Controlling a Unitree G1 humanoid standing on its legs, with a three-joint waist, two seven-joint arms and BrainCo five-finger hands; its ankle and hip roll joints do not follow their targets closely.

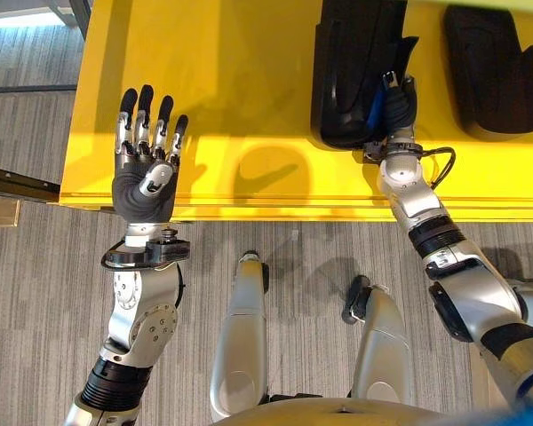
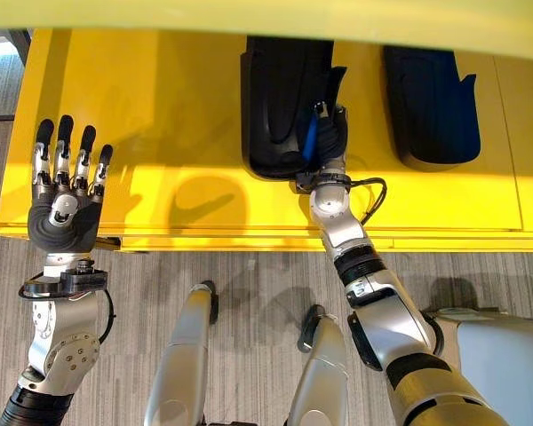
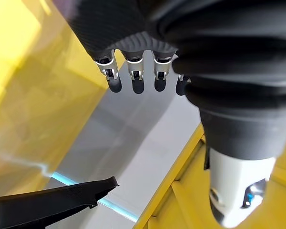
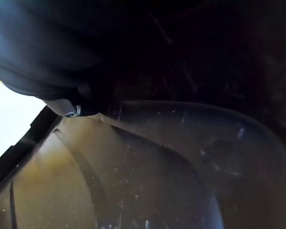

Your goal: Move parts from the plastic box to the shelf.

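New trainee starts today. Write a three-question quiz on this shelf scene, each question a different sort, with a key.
1. True or false: the left hand is clamped on a black part.
2. How many black parts lie on the yellow shelf?
3. Which hand is at the nearer black part: A left, B right?

Key:
1. False; it hovers with straight fingers, holding nothing.
2. Two: the nearer one, and another black part to its right.
3. B; the right hand is on that part's lower right edge, its grip hidden.
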